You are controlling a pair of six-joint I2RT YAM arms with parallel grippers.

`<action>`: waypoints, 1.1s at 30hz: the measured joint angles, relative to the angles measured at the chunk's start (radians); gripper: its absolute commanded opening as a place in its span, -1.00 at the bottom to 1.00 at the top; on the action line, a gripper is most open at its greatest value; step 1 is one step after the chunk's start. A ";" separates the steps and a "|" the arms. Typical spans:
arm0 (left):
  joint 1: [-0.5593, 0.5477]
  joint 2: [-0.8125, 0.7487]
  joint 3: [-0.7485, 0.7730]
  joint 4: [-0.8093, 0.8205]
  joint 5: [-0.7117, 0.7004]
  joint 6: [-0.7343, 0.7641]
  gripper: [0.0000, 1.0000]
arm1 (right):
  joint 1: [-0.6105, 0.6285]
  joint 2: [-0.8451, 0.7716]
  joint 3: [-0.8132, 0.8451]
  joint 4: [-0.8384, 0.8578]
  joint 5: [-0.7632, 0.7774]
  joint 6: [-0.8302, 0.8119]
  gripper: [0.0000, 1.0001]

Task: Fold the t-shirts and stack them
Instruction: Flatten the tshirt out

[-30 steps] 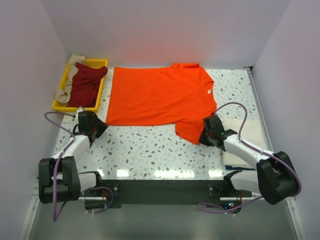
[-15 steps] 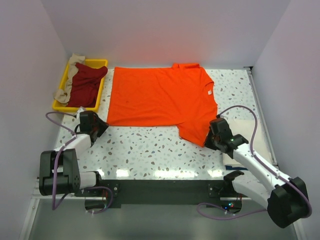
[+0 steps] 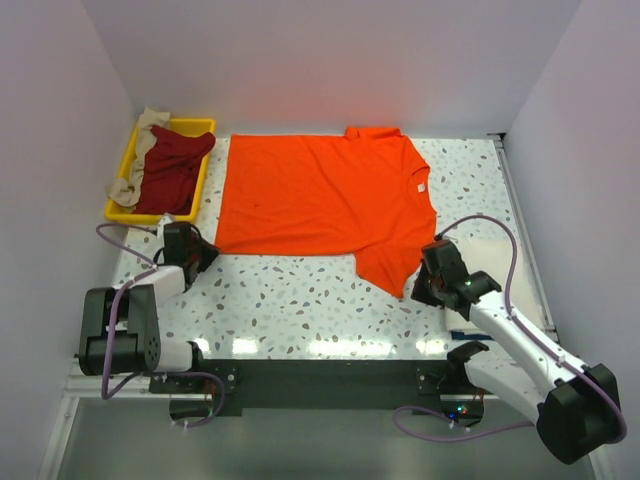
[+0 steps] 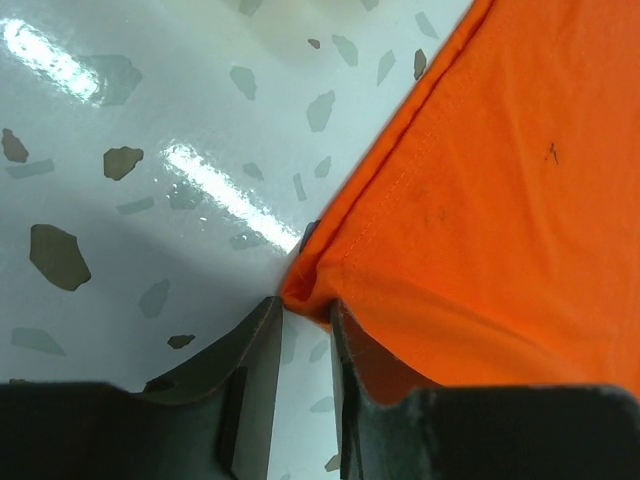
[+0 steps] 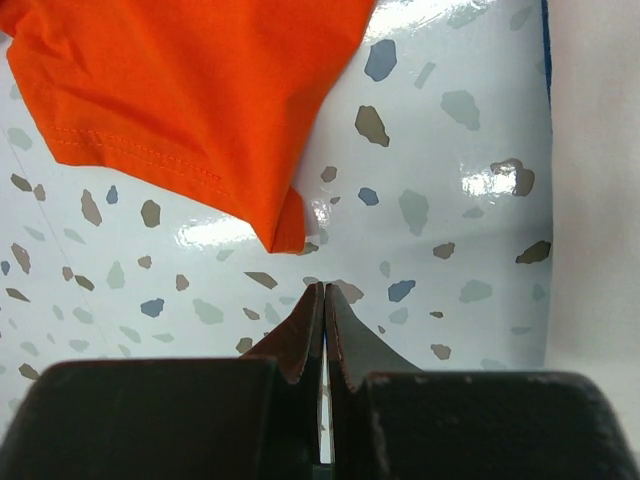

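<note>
The bright orange t-shirt lies spread flat mid-table, its white tag near the right sleeve. My left gripper is at the shirt's near left corner. In the left wrist view its jaws stand nearly together and pinch that bunched corner at the very tips. My right gripper is shut and empty just above the table, a little short of the sleeve tip. Its fingertips do not touch the cloth.
A yellow tray at the back left holds a dark red shirt and a beige one. A folded cream-white shirt lies at the right under my right arm, and shows in the right wrist view.
The right arm swung out to the right, and the sleeve tip moved right and toward me with it, then came free. The left gripper crept up to the shirt's corner.
</note>
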 measured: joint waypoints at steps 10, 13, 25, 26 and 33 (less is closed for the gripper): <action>-0.004 0.059 0.007 0.060 -0.001 -0.024 -1.00 | 0.000 0.032 0.000 0.013 -0.005 0.003 -0.41; -0.004 0.058 0.008 0.057 -0.014 -0.024 -1.00 | 0.000 0.052 0.000 0.032 -0.005 0.003 -0.29; -0.004 -0.060 0.011 -0.092 -0.136 -0.031 -1.00 | -0.005 0.192 -0.016 0.197 -0.091 0.025 -0.31; -0.004 -0.060 0.012 -0.097 -0.138 -0.032 -1.00 | -0.005 0.193 -0.027 0.214 -0.101 0.029 -0.30; -0.004 -0.060 0.019 -0.123 -0.140 -0.034 -1.00 | -0.005 0.129 -0.087 0.285 -0.136 0.054 -0.08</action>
